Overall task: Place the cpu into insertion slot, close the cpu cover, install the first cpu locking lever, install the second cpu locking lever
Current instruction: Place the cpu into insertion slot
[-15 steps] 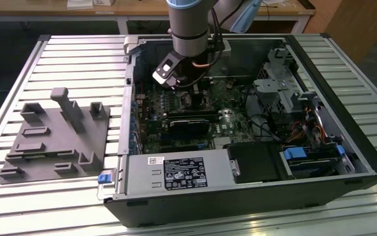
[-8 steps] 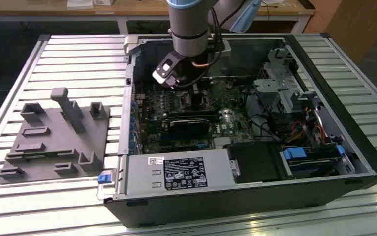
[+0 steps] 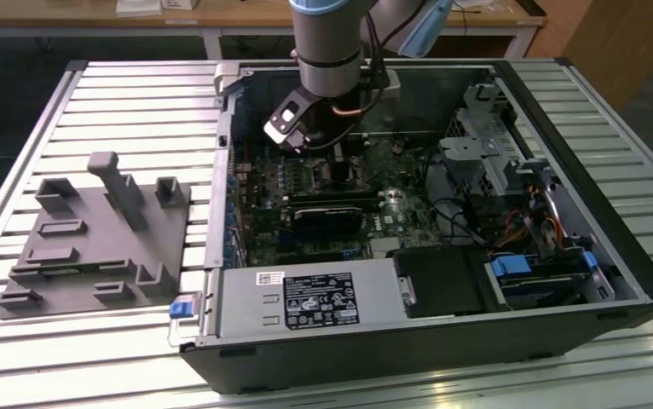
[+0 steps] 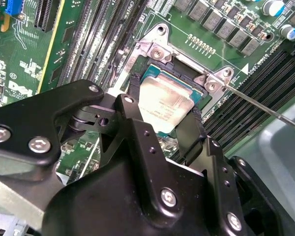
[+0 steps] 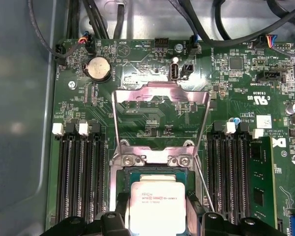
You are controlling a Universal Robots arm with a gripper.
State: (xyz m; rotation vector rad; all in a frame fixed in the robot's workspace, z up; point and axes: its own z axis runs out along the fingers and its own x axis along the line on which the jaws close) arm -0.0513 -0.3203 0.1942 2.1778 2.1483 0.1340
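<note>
My gripper [image 4: 162, 110] reaches into the open computer case [image 3: 599, 281] and is shut on the cpu [image 4: 163, 101], with a black finger on each of two opposite edges. In the first wrist view the silver-faced cpu [image 5: 157, 204] sits over the insertion slot [image 5: 117, 183] on the green board. I cannot tell whether it rests in the slot or hangs just above it. The cpu cover [image 5: 160, 92] stands swung open beyond the slot. A thin locking lever [image 4: 265, 109] stands out to one side, unlatched. In the exterior view the gripper [image 3: 303, 141] is low over the board.
Long black memory slots [image 5: 78, 172] flank the socket on both sides. A black card [image 3: 329, 213] lies across the board, with the power supply [image 3: 303, 302] and drive cage [image 3: 497, 162] around it. A grey fixture [image 3: 94, 230] sits on the table at the exterior view's left.
</note>
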